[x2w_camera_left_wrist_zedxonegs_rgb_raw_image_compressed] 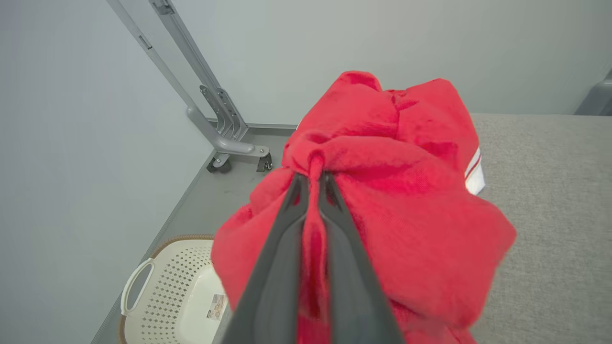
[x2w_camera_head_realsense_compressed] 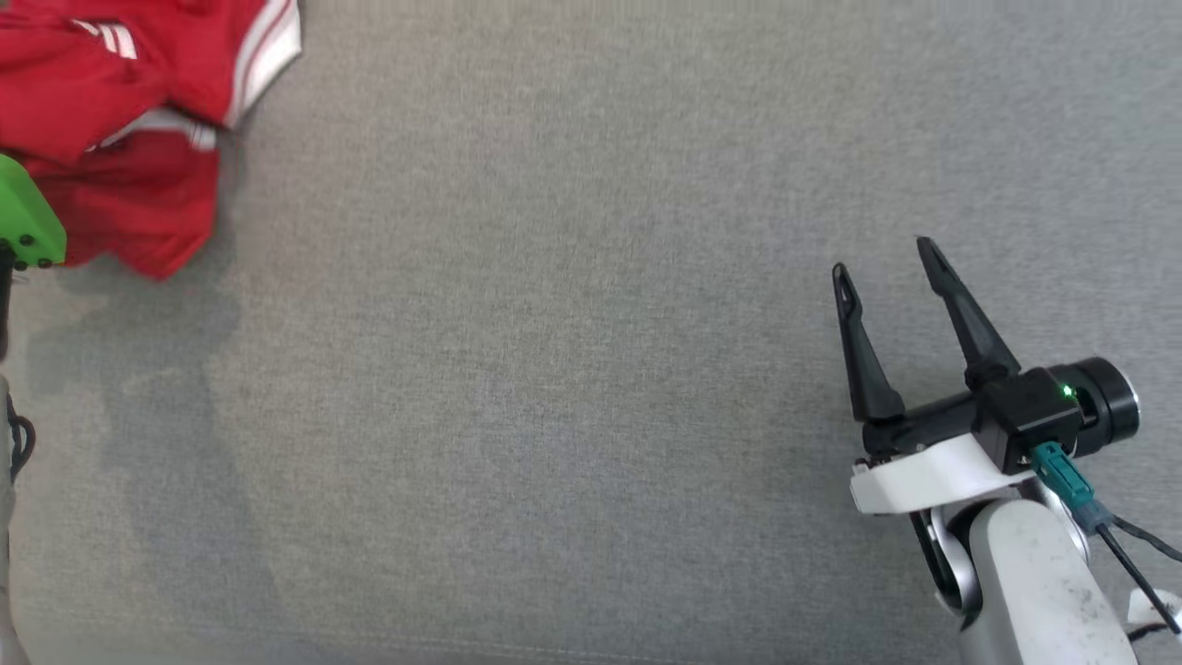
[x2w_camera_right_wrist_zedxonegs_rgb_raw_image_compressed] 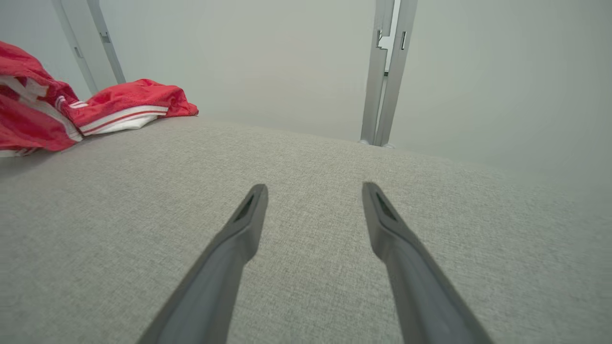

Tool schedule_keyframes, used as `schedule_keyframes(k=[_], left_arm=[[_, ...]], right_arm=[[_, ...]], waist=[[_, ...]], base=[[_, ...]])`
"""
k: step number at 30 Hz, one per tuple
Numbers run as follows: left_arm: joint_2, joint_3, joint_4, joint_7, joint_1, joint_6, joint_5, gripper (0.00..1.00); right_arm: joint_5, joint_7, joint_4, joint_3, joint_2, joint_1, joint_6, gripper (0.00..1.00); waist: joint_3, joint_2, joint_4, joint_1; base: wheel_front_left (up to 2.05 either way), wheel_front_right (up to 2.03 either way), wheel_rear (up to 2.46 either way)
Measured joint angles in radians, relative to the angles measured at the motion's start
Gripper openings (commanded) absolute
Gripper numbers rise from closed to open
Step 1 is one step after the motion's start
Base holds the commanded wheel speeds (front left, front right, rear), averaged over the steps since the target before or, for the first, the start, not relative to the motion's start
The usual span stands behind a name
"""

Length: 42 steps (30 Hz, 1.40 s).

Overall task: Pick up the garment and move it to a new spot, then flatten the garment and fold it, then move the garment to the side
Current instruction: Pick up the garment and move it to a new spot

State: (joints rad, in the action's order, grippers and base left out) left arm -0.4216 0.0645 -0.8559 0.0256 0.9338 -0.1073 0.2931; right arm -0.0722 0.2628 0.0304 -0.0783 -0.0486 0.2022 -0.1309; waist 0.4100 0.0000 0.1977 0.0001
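at far left, our left gripper is clamped on a fold of the red garment, which bunches around the fingers and hides the table's edge. below it a white basket stands on the floor, cut off by the frame's bottom. from the head we catch part of the garment, cropped by the top and left borders, a green casing overlapping it. whether it is lifted, we cannot tell. open grey table runs rightward to our right gripper, fingers spread apart, gripping nothing, well apart from the garment.
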Motion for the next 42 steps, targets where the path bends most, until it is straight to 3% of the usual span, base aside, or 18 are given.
schedule_keyframes(k=[11, 18, 22, 27, 32, 38, 39, 40, 41, 42], left_arm=[[0.001, 0.173, 0.305, 0.143, -0.014, -0.020, 0.005, 0.00], [0.063, 0.319, 0.552, 0.217, -0.041, -0.021, 0.088, 0.00], [0.113, 0.380, 0.612, 0.230, -0.063, -0.021, 0.122, 0.00], [0.167, 0.435, 0.584, 0.182, -0.121, -0.021, 0.156, 0.00], [0.218, 0.458, 0.415, 0.067, -0.217, -0.007, 0.156, 0.00], [0.240, 0.455, 0.229, -0.055, -0.237, 0.007, 0.151, 0.00], [0.249, 0.457, 0.210, -0.074, -0.235, 0.007, 0.150, 0.09], [0.256, 0.460, 0.196, -0.097, -0.230, 0.006, 0.146, 0.32], [0.262, 0.461, 0.188, -0.118, -0.225, 0.006, 0.144, 1.00], [0.270, 0.460, 0.176, -0.140, -0.216, 0.005, 0.145, 1.00]], right_arm=[[0.115, 0.000, 0.023, 0.071, -0.001, -0.105, 0.000, 1.00], [0.133, 0.000, 0.023, 0.131, -0.001, -0.128, 0.000, 1.00], [0.141, 0.000, 0.021, 0.142, -0.001, -0.121, 0.000, 1.00], [0.162, 0.000, 0.017, 0.134, -0.001, -0.091, 0.000, 1.00], [0.182, 0.000, 0.017, 0.119, -0.002, -0.064, 0.000, 1.00], [0.185, 0.000, 0.012, 0.113, -0.001, -0.043, 0.000, 1.00], [0.184, 0.000, 0.013, 0.114, -0.001, -0.043, 0.000, 1.00], [0.182, 0.000, 0.015, 0.115, -0.001, -0.043, 0.000, 1.00], [0.181, 0.000, 0.017, 0.115, -0.001, -0.043, 0.000, 1.00], [0.180, 0.000, 0.019, 0.117, -0.001, -0.043, 0.000, 1.00]], waist=[[-0.201, 0.0000, -0.085, -0.0001], [-0.262, 0.0000, -0.205, -0.0001], [-0.265, 0.0000, -0.280, -0.0001], [-0.235, 0.0000, -0.360, -0.0001], [-0.168, 0.0000, -0.406, -0.0001], [-0.089, 0.0000, -0.434, -0.0001], [-0.079, 0.0000, -0.436, 0.0000], [-0.071, 0.0000, -0.436, 0.0000], [-0.066, 0.0000, -0.435, 0.0000], [-0.063, 0.0000, -0.432, -0.0001]], base=[[0.00, 0.00, 0.00], [0.00, 0.00, 0.00], [0.00, 0.00, 0.00], [0.00, 0.00, 0.00], [0.00, 0.00, 0.00], [0.00, 0.00, 0.00], [0.00, 0.00, 0.00], [0.00, 0.00, 0.00], [0.00, 0.00, 0.00], [0.00, 0.00, 0.00]])
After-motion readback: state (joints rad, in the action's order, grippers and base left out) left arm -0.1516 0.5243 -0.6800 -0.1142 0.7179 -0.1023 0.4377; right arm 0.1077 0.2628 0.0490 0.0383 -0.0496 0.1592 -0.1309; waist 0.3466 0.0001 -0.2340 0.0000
